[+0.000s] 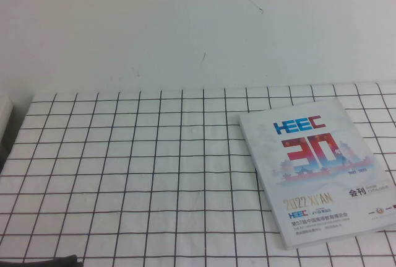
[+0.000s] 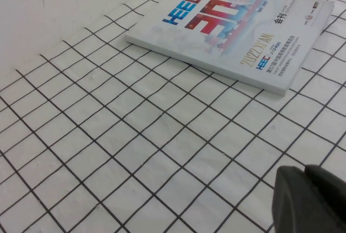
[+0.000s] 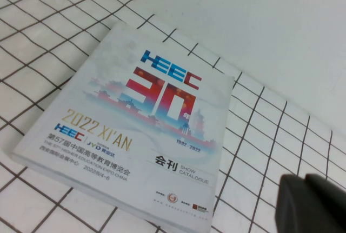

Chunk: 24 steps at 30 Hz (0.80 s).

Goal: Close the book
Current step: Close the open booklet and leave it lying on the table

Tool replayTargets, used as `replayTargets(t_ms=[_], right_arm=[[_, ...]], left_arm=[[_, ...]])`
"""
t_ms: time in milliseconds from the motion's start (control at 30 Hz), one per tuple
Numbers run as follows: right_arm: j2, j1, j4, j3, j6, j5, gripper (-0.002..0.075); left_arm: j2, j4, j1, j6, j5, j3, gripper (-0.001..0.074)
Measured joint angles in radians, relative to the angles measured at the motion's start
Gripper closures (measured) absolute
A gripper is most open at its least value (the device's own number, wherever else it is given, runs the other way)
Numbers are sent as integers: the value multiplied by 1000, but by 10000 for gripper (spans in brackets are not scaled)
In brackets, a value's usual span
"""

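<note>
A plain white wall backs the desk, which is covered in a white cloth with a black grid. The book lies closed and flat on the desk's right side, front cover up and slightly askew to the grid. Its cover reads "HEEC", with a large red and blue "30" and "2022 XI'AN" in gold. The left gripper hangs over bare cloth, well apart from the book. The right gripper hovers just off the book's corner. Only a dark edge of each shows, so I cannot tell whether either is spread or pressed together.
</note>
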Motion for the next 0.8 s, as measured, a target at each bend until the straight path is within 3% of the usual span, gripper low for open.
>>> replayTargets(t_ms=[167,333,633,800], right_arm=[[0,0,0,0,0,0,729],[0,0,0,0,0,0,729],[0,0,0,0,0,2,729],[0,0,0,0,0,8,729]], left_arm=[[0,93,0,-2,-23,9,738],[-87,183,27,-31,-176,109,738],[-370,212,296,-62,-241,365,738],[-389,221,384,-146,-234,490,738]])
